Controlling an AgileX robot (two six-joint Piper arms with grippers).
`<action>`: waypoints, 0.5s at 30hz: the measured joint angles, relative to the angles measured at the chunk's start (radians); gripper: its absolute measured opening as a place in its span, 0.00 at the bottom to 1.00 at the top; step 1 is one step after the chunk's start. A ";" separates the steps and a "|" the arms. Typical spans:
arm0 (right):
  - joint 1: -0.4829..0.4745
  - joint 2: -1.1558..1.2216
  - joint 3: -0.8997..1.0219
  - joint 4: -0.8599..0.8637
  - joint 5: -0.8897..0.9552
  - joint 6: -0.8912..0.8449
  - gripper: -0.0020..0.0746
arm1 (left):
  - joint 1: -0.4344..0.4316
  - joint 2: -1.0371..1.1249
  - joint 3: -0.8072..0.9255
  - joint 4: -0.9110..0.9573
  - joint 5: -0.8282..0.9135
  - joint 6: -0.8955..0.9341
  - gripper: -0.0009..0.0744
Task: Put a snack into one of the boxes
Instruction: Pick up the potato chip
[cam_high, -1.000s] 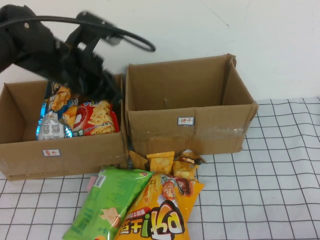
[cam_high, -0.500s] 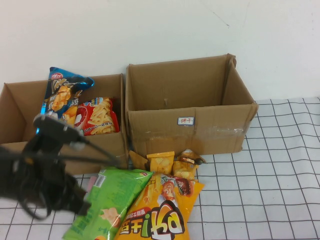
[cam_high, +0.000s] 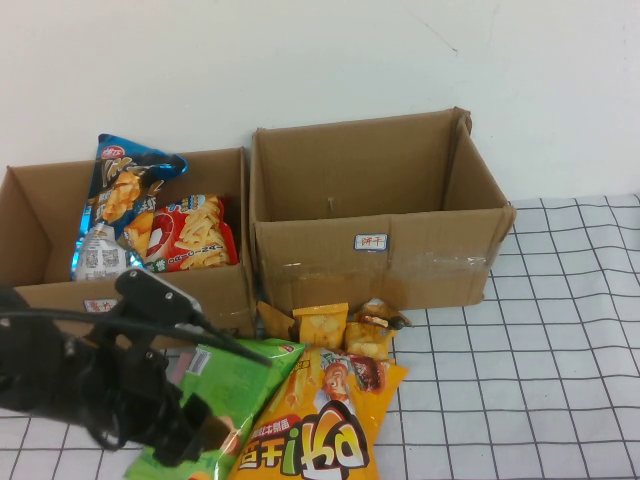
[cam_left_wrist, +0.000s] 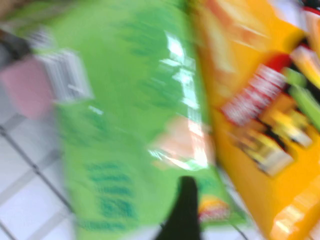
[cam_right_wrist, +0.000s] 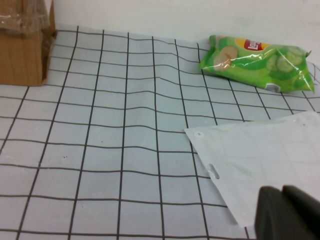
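Note:
A green snack bag (cam_high: 228, 390) lies on the checked cloth in front of the boxes, beside a large orange bag (cam_high: 320, 425). My left gripper (cam_high: 195, 425) is low over the near end of the green bag, which fills the left wrist view (cam_left_wrist: 135, 125) with the orange bag (cam_left_wrist: 260, 100) alongside. The left box (cam_high: 130, 310) holds a blue bag (cam_high: 125, 185) and a red bag (cam_high: 195, 235). The right box (cam_high: 380, 245) looks empty. My right gripper (cam_right_wrist: 287, 212) is shut and empty, over the cloth, out of the high view.
Two small yellow packs (cam_high: 322, 325) (cam_high: 372, 330) lie against the right box's front. In the right wrist view another green bag (cam_right_wrist: 257, 62), a white sheet (cam_right_wrist: 265, 160) and a box corner (cam_right_wrist: 22, 50) show on the cloth.
My left arm has moved from above the left box down to the table's front, over the green bag. The blue and red bags stay in the left box.

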 joint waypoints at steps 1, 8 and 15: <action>0.000 0.000 0.000 0.000 0.000 0.000 0.03 | 0.000 0.020 0.000 -0.010 -0.041 0.009 0.75; 0.000 0.000 0.000 0.000 0.000 0.000 0.03 | 0.000 0.151 0.000 -0.041 -0.306 0.010 0.92; 0.000 0.000 0.000 0.000 0.000 0.000 0.03 | 0.000 0.301 -0.005 -0.141 -0.435 0.009 0.93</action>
